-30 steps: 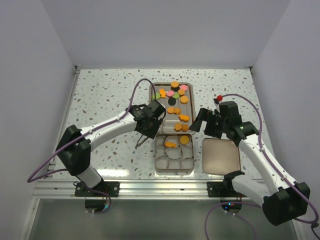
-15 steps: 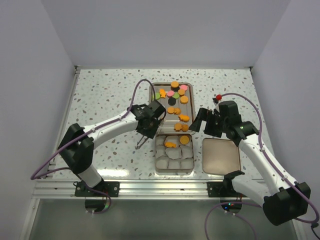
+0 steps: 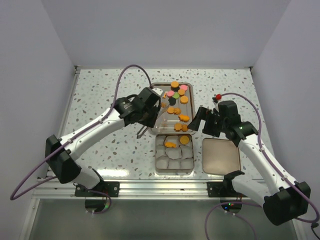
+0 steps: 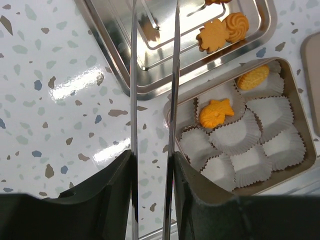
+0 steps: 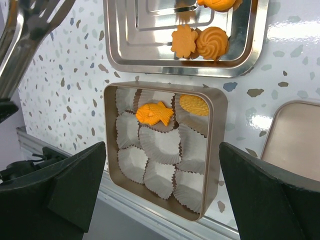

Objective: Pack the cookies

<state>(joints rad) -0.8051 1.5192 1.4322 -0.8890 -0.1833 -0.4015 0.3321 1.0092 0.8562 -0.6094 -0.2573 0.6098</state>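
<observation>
Although most of the cookies (image 3: 174, 84) (orange, black, pink and green discs) are gathered on a stepped tray (image 5: 150, 30) of polished steel at the upper centre of the overhead view, two are seen in a square, round-cornered tin (image 5: 215, 155) just below it. The tin is lined with crinkled white paper cups (image 5: 160, 142). A fish-shaped orange cookie (image 4: 216, 113) and a ridged oval one (image 4: 252, 76) are each seated in a cup. A flower-shaped biscuit (image 4: 214, 36) and a swirled one (image 4: 236, 25) are found touching on the tray.

The left gripper (image 4: 151, 160) is closed against the two thin blades of metal tongs (image 4: 133, 75), which are held slightly apart with nothing seen between them. In the left wrist view the fish cookie lies right of the blades, and the flower and swirl lie at the upper right. The tray's rim and the tin's corner are crossed by the blades.

The right gripper (image 5: 162, 165) is spread wide, and the tin is framed between its black fingers, with the two packed cookies in the tin's upper rows.

A matte tan lid (image 3: 221, 156) is laid flat beside the tin at lower right on the speckled terrazzo table (image 3: 95, 90).
</observation>
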